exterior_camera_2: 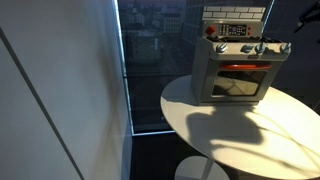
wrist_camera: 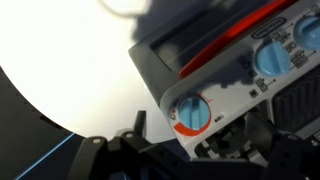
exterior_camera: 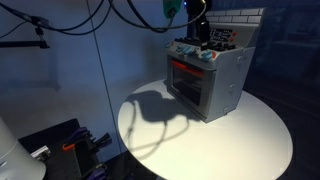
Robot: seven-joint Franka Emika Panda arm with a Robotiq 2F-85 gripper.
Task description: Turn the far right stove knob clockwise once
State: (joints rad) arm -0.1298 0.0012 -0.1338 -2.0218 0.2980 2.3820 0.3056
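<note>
The tool (wrist_camera: 205, 142) comes in from the bottom edge of the wrist view with its jaws spread and nothing held. One finger (wrist_camera: 133, 132) shows at lower centre-left and the other is a dark block at lower right. The far right knob (wrist_camera: 192, 113) sits between and just above them, untouched as far as I can tell. In an exterior view the tool hangs over the top of the stove (exterior_camera: 225, 85), upper centre of the frame; in an exterior view the far right knob (exterior_camera_2: 284, 47) ends the pale-blue row at its right, above the red-handled door. The step in hand looks like the approach to the grip. To do it well, centre the jaws on the knob's axis so both fingers meet its rim together. Close only until firm, then roll the wrist about that axis, clockwise as seen from the stove's front, with no sideways push. The stove stands loose on the table (exterior_camera: 260, 135) and looks light, so an off-centre twist could drag it round instead. The neighbouring knob (wrist_camera: 270, 58), upper right in the wrist view, is near; keep the outer finger off it.
</note>
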